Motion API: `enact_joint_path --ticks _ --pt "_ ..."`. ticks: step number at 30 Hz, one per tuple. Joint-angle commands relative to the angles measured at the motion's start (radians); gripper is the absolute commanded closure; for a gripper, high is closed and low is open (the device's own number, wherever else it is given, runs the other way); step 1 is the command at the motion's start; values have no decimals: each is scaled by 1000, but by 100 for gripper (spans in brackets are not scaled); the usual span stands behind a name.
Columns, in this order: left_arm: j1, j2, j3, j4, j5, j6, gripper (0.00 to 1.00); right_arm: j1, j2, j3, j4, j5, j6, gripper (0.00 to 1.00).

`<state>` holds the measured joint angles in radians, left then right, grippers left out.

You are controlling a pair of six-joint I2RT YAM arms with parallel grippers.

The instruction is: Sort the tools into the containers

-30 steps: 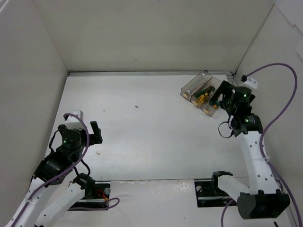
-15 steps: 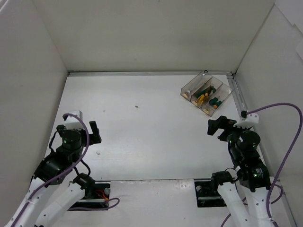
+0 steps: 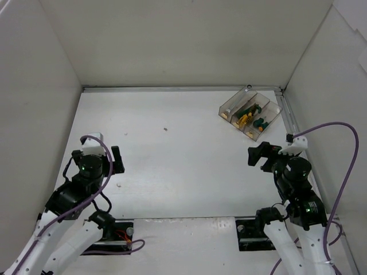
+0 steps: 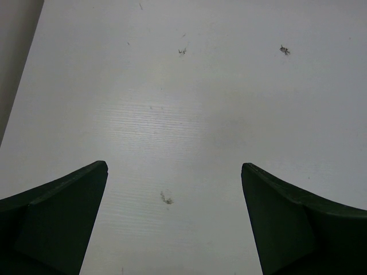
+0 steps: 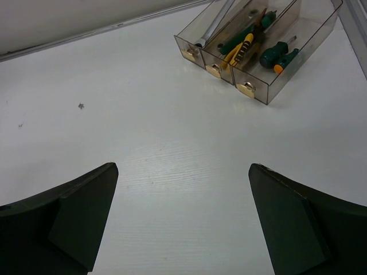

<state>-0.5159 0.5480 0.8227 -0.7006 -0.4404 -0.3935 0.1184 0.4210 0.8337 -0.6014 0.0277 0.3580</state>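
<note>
Left fingers (image 4: 57,223) spread wide, nothing between them, hanging over bare worktop (image 4: 200,103). Right fingers (image 5: 74,223) likewise spread and empty, pointed down at the bare worktop in front of the tray. My guess is that both sets hang open because there is nothing to carry: every tool I can make out lies inside the tray (image 5: 309,51), well apart from either arm. Finger pads are dark, matte and wedge-shaped, tapering to blunt tips. Under them the worktop is a white sheet with a fine ribbed grain, a soft sheen and a few dark specks. The tray is clear plastic with a brownish tint and thin, rigid walls. It has three long, narrow compartments, each with a small gold tab at its near end, and it sits at an angle to the back wall. The tools lie lengthwise, likely because the slots allow no other way. A silver wrench (image 5: 215,26), smooth bare metal, is in the left slot. The yellow-handled pliers (image 5: 243,46) share the middle slot with a green handle. A green-handled tool (image 5: 278,54) with an orange tip, its grip glossy and rounded, is in the right slot. Sorting looks finished, or close to it.
</note>
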Motion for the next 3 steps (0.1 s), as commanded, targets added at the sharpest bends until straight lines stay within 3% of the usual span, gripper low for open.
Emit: enact_joint_path --ticks 1,3 --pt "-3 9 6 53 -15 16 0 6 27 4 49 -6 -13 2" --pt "-3 13 9 52 -17 18 0 9 28 5 48 -3 -13 2"
